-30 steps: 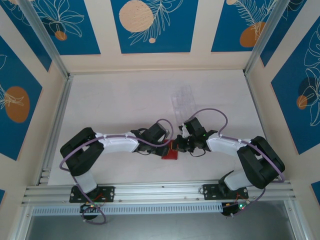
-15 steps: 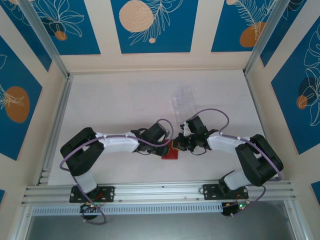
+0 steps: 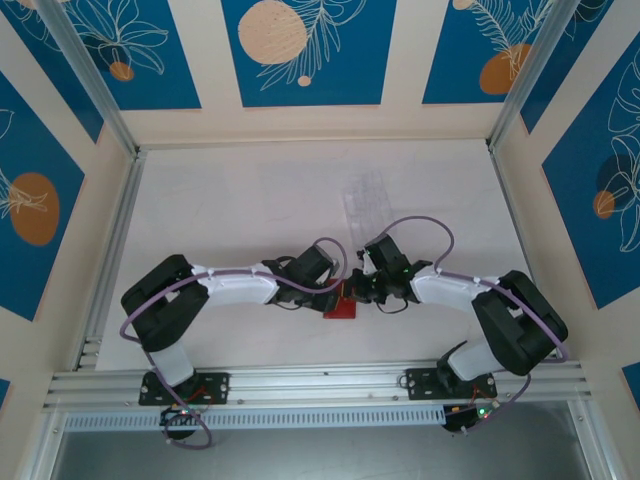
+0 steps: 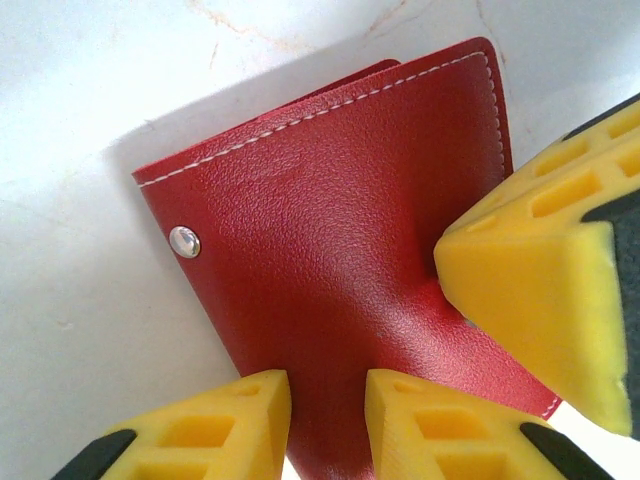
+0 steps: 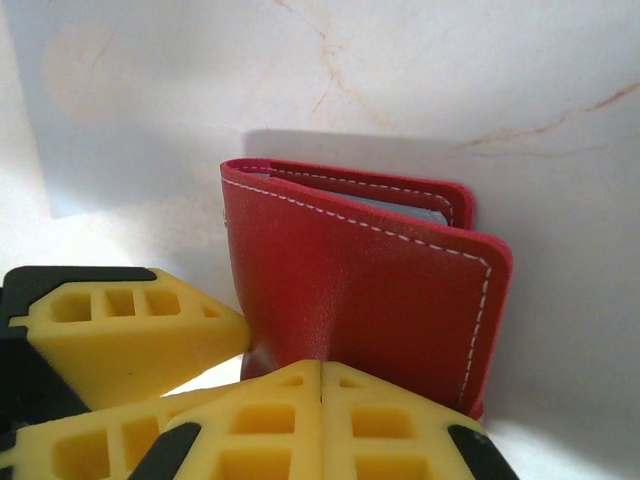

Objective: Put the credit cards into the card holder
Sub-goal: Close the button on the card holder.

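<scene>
The card holder (image 3: 341,303), a red stitched wallet, lies on the table between the two arms. My left gripper (image 3: 333,293) is part open around its edge, and red leather fills the gap between the fingers (image 4: 328,420) in the left wrist view. My right gripper (image 3: 360,290) meets it from the other side. Its fingertips (image 5: 321,400) are pressed together where the cover (image 5: 370,290) puckers into their seam. The cover stands slightly lifted, showing a pale grey inside (image 5: 400,207). A right finger (image 4: 540,290) touches the wallet (image 4: 330,250). The credit cards are out of view.
A clear plastic tray (image 3: 365,200) lies on the white table behind the grippers. Aluminium rails (image 3: 110,250) run along the left side and the front edge (image 3: 320,385). A left finger (image 5: 120,340) sits close beside the right fingers.
The right wrist has shifted slightly to the left. The card holder and the left arm stay where they were.
</scene>
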Robot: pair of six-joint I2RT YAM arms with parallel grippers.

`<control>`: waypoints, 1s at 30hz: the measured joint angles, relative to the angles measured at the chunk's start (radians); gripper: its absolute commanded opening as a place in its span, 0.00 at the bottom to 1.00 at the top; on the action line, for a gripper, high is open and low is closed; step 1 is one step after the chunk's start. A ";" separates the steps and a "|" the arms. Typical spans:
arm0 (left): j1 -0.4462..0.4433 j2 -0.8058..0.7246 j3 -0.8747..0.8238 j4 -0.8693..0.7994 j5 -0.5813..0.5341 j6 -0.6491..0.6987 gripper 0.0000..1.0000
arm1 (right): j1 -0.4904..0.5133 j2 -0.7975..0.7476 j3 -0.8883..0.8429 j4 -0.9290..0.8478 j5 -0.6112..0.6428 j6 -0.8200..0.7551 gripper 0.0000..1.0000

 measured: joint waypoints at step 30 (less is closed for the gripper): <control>-0.002 0.038 0.041 0.006 0.013 -0.006 0.27 | 0.099 -0.229 -0.183 0.132 0.285 0.045 0.00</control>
